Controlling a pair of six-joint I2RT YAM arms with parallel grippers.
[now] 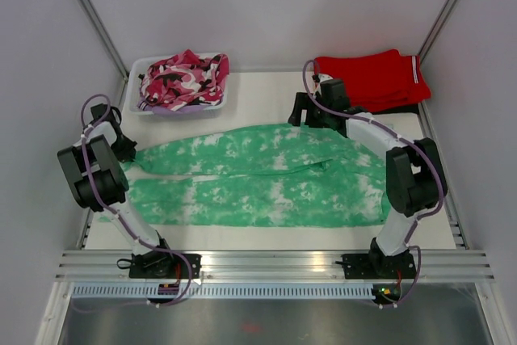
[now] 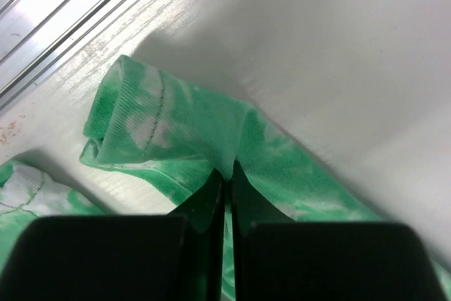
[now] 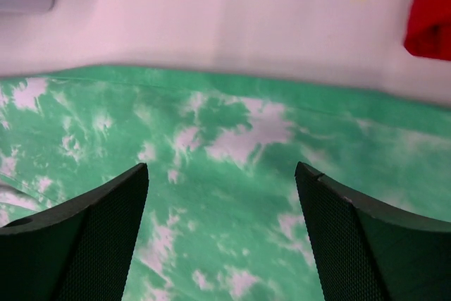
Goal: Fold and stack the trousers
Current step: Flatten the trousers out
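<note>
Mint-green, white-blotched soft fabric trousers: spread full length across the white worktop, no fold made yet, not stacked; left claw clenched on one leg cuff, right claw gaping above the wider end.

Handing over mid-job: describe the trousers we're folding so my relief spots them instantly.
Start at the white table. Spread across its middle, legs pointing left, lie the trousers. Only they are mint green with white blotches; the far-right garment is red, and the bundle in the far-left tray is pink, black and white camouflage.
</note>
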